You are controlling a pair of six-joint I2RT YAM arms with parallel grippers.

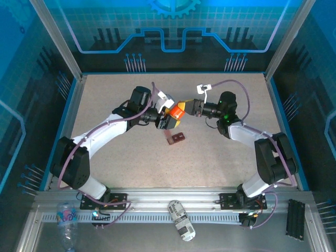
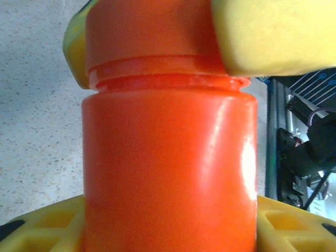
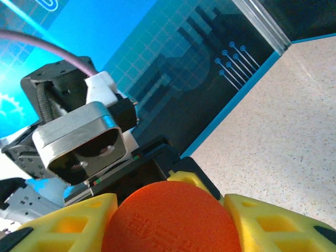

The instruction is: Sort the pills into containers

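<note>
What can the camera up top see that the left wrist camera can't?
The top view adds the small dark red-brown compartment tray lying on the speckled table. The left wrist view adds a close look at the orange plastic bottle, with a ridge under its cap and yellow fingers pinching that cap. Both show the bottle held by the left end effector and the right end effector.

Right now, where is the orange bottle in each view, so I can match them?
Top external: the orange bottle is centre frame, just up-frame of the dark tray.
Left wrist: the bottle stands centre frame, cap at the top.
Right wrist: its cap lies bottom centre, between yellow fingers.
Shared landmark: the speckled table, at left in left wrist, at right in right wrist.
</note>
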